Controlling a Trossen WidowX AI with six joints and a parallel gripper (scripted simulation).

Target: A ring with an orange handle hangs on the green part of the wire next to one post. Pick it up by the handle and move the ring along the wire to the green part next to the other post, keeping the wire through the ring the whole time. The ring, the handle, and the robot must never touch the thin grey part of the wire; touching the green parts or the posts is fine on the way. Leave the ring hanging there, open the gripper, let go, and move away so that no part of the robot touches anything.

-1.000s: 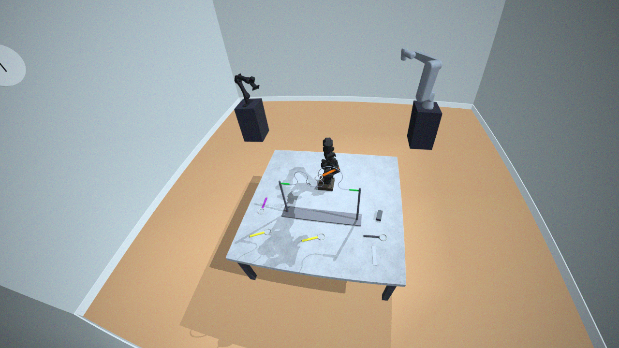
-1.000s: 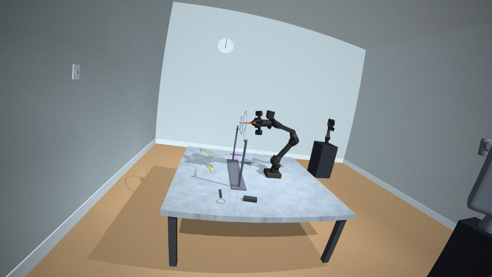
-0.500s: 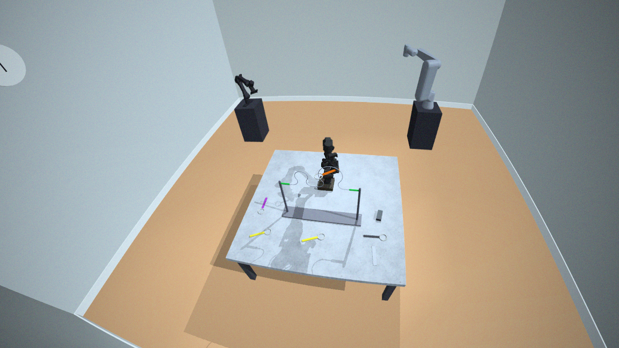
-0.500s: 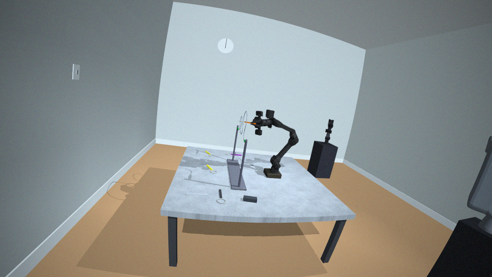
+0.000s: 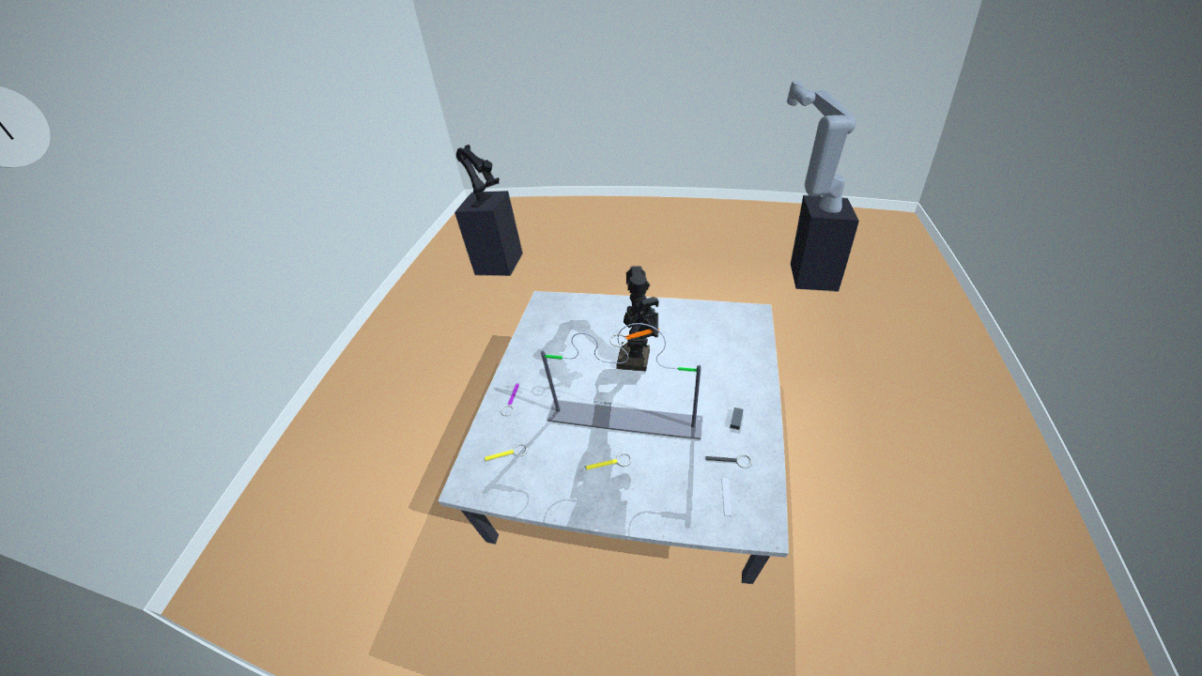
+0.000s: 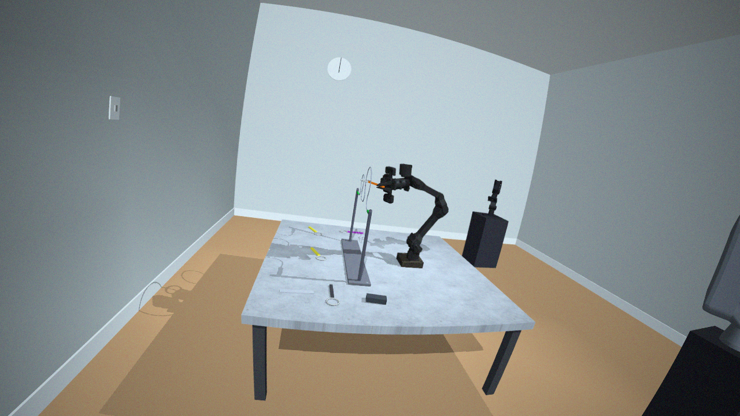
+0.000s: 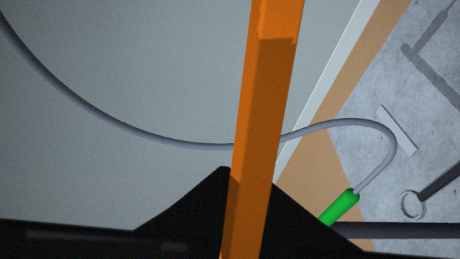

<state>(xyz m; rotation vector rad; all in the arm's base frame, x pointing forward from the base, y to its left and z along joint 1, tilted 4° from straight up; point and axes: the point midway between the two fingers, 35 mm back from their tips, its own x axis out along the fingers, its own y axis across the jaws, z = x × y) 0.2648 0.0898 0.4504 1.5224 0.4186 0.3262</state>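
My gripper [image 5: 652, 331] [image 6: 382, 185] [image 7: 236, 178] is shut on the orange handle [image 5: 637, 335] [image 6: 373, 183] [image 7: 267, 90], high above the table. The ring at the handle's left end in the top view is around the left side of the wire's big middle loop, as far as its small size shows; whether it touches is unclear. The wrist view does not show the ring. The grey wire [image 5: 665, 345] [image 7: 201, 146] passes behind the handle there. Green parts [image 5: 552, 357] [image 5: 687, 369] [image 7: 339, 206] meet the left post [image 5: 550, 382] [image 6: 354, 217] and right post [image 5: 696, 399] [image 6: 365, 248].
The posts stand on a grey base [image 5: 624, 419] [image 6: 354, 263]. On the table lie yellow-handled rings [image 5: 504, 454] [image 5: 601, 464], a purple-handled ring [image 5: 513, 393], a black-handled ring [image 5: 722, 458] [image 6: 331, 290], a dark block [image 5: 736, 418] [image 6: 376, 299] and a white strip [image 5: 727, 497] [image 7: 397, 130].
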